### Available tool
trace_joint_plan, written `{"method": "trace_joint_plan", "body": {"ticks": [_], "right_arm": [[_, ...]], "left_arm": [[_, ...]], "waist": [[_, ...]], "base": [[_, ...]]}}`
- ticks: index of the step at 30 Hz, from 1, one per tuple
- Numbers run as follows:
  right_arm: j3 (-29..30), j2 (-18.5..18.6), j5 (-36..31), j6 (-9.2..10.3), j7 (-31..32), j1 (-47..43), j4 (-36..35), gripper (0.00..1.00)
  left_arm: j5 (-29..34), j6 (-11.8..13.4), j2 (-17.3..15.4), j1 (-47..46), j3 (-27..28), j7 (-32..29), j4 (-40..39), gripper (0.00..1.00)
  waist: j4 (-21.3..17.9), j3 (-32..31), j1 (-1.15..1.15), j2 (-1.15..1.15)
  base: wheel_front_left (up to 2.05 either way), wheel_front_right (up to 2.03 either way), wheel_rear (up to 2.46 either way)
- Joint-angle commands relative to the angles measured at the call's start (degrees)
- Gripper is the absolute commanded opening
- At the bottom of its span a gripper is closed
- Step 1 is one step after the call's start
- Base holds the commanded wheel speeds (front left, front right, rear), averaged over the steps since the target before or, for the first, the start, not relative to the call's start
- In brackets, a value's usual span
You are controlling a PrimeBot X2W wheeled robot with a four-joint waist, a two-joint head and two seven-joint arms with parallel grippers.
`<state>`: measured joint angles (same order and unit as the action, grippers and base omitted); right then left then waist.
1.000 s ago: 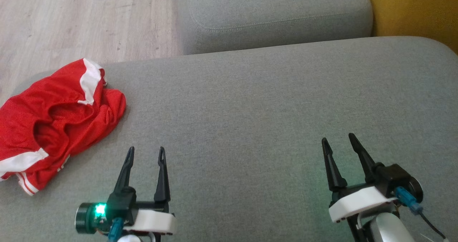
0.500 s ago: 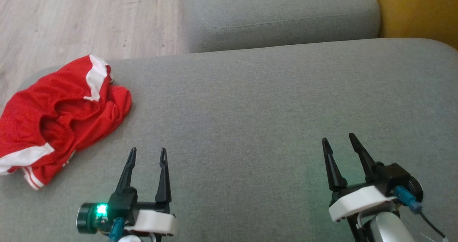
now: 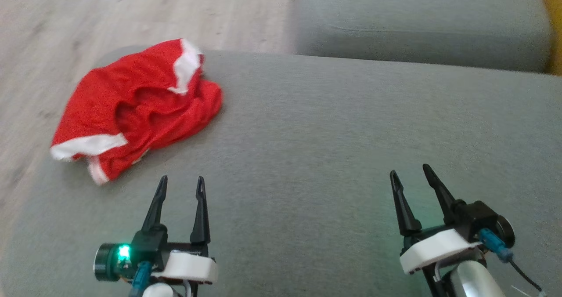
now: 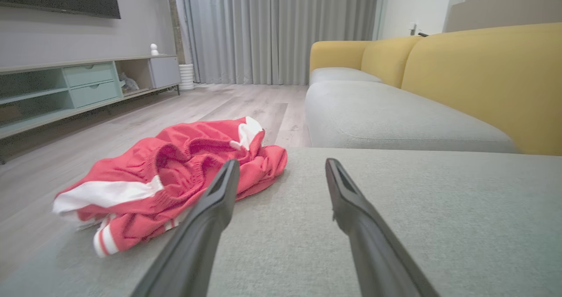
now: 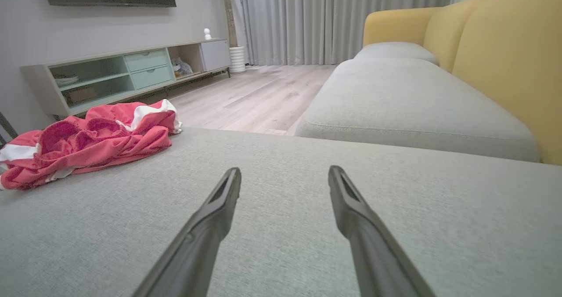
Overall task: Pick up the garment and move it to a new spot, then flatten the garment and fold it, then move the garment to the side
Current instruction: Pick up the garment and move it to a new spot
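1. Crumpled red mesh garment with white bands (image 3: pixel 136 108): lies in a loose heap at the far left corner of the grey fabric sofa cushion (image 3: pixel 316 134), beside the cushion edge that borders the pale wooden floor (image 3: pixel 131 11). Narrow red-and-white striped trim shows at its near hem.
2. Left end effector (image 3: pixel 181 179): held low over the cushion, its two dark fingers spread apart with nothing between them. The fingertips point toward the garment's near edge, close to it but not touching. A green light (image 3: pixel 123 252) glows on its base.
3. Right end effector (image 3: pixel 408 170): fingers likewise spread and empty, over bare cushion well apart from the garment.
4. Background: a second grey seat cushion (image 3: pixel 417 24) lies beyond the first, with a yellow backrest (image 4: pixel 483 77) behind it.
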<state>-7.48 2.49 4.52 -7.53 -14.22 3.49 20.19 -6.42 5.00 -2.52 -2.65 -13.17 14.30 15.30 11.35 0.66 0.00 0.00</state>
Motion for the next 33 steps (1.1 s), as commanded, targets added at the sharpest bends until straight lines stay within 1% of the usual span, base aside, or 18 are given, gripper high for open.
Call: {"method": "trace_joint_plan", "body": {"ticks": [1,11,13,14,19,21,24,26,29,31,33], "right_arm": [[-1.6,0.4,-0.4,0.04,-0.8,2.3,-2.0,1.00],[-1.5,0.4,-0.2,0.04,-0.8,3.1,-1.8,1.00],[-1.3,0.4,-0.8,0.04,-0.8,3.2,-1.8,1.00],[-1.4,0.4,-0.9,0.04,-0.8,3.3,-1.9,1.00],[-1.9,0.4,-1.9,0.04,-0.8,4.3,-1.9,1.00],[-1.6,0.9,-2.4,0.04,-0.8,4.6,-2.3,1.00],[-0.7,1.7,-2.9,0.04,-0.8,5.0,-3.1,1.00],[-0.2,2.8,-3.4,0.04,-0.8,5.6,-3.9,1.00],[-0.3,5.0,-4.0,0.04,-0.8,7.3,-5.2,1.00],[-0.6,6.5,-4.3,0.04,-0.8,8.6,-6.2,1.00],[-0.9,8.0,-4.4,0.04,-0.8,9.9,-7.2,1.00]], "left_arm": [[-0.4,0.0,-0.4,-2.7,1.7,0.7,-1.6,1.00],[-0.9,-0.7,-0.4,-3.0,3.0,0.7,-1.1,1.00],[-0.8,-0.3,-0.4,-2.9,3.1,0.7,-2.0,1.00],[-0.9,-0.2,-0.4,-2.7,3.1,0.7,-2.4,1.00],[-0.9,0.9,-0.4,-2.3,4.0,0.7,-4.8,1.00],[-0.9,1.9,-0.4,-3.0,4.3,0.7,-6.3,1.00],[-0.1,2.4,-0.4,-4.8,3.8,0.7,-7.5,1.00],[1.3,2.7,-0.4,-7.5,3.9,0.7,-8.5,1.00],[2.7,2.5,-0.5,-13.3,5.1,0.7,-8.2,1.00],[3.2,1.8,-1.2,-17.8,5.7,0.7,-6.2,1.00],[3.4,0.8,-1.8,-22.4,5.8,0.7,-2.1,1.00]], "waist": [[4.5,0.2,0.00,0.00],[15.5,1.0,0.00,0.00],[17.8,1.6,0.00,0.00],[18.2,1.8,0.00,0.00],[19.3,3.4,0.00,0.00],[19.5,4.7,0.00,0.00],[19.8,6.5,0.00,0.00],[19.4,8.6,0.00,0.00],[17.9,12.3,0.00,0.00],[16.4,14.6,0.00,0.00],[14.9,16.8,0.00,0.00]], "base": [[0.00,0.00,0.00],[0.00,0.00,0.00],[0.00,0.00,0.00],[0.00,0.00,0.00],[0.00,0.00,0.00],[0.00,0.00,0.00],[0.00,0.00,0.00],[0.00,0.00,0.00],[0.00,0.00,0.00],[0.00,0.00,0.00],[0.00,0.00,0.00]]}}
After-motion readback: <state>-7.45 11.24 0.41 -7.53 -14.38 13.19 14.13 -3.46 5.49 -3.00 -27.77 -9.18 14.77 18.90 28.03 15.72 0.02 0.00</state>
